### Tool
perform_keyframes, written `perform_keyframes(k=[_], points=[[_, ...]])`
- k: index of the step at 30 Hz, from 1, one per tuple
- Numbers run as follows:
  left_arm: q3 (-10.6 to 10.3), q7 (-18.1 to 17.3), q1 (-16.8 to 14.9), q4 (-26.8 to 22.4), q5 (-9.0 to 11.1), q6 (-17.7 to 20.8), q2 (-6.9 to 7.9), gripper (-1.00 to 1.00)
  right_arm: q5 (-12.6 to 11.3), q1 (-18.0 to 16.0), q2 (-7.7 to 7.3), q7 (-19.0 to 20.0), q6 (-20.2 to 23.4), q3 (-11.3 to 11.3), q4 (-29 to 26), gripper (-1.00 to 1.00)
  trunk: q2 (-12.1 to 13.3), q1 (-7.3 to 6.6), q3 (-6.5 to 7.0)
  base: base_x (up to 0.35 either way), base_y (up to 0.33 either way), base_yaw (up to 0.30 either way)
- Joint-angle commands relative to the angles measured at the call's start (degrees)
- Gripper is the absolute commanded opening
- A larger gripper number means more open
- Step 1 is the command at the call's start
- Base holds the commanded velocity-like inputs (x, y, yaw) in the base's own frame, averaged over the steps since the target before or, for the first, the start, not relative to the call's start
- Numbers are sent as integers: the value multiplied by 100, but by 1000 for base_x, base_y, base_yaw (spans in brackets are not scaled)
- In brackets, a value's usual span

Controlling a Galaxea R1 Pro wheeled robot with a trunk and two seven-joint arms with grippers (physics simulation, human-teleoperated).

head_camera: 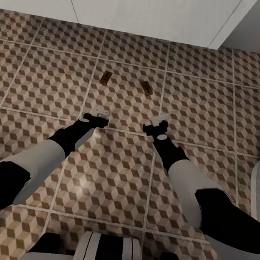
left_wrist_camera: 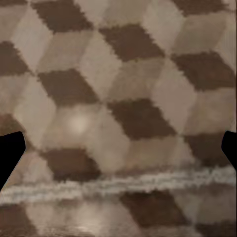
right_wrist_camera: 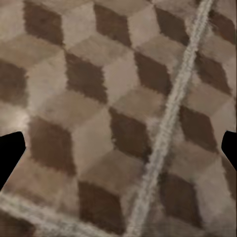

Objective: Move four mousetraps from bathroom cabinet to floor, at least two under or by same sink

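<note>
Nearest the head camera, the robot's striped trunk (head_camera: 107, 256) sits low in view, with both arms reaching forward and down over the bathroom floor (head_camera: 217, 115). Left claw (head_camera: 99, 111) and right claw (head_camera: 160, 119) hang close above the cube-patterned tiles, near a grout line. In each wrist view the dark finger tips stand at opposite edges with bare tile between them, so both claws appear spread wide and carry nothing.

Two mousetraps lie flat on the floor just beyond the claws: one (head_camera: 105, 77) ahead of the left claw, the other (head_camera: 146, 88) ahead of and slightly inward of the right claw. Each is apart from its claw, and the two are near each other on the same tile. Their position, one in front of each empty claw, suggests a paired set-down low to the floor, so the boards land flat rather than drop.

White panelling (head_camera: 138, 4) rises beyond the traps; whether it belongs to the vanity under the sink cannot be told. By this judgement two traps are placed and two remain to be fetched.
</note>
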Motion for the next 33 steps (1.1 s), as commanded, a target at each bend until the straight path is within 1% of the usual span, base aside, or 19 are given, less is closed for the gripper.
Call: perform_keyframes(k=[1,17,28,33], points=[[-46,52,-3,-9,61,23,6,100,40,-3,0,-32,8,20,4,100,-1,-4,-2,-336,0,0],[-46,52,-3,74,61,23,6,100,40,-3,0,-31,-5,20,4,100,-1,-4,-2,-338,49,0],[-46,52,-3,84,61,-22,6,100,44,-3,0,-24,-28,21,4,100,-1,-4,-2,-338,12,0],[-46,52,-3,87,61,-47,6,100,47,-1,0,-14,-132,23,-2,100,-1,-4,-2,-198,1,0]])
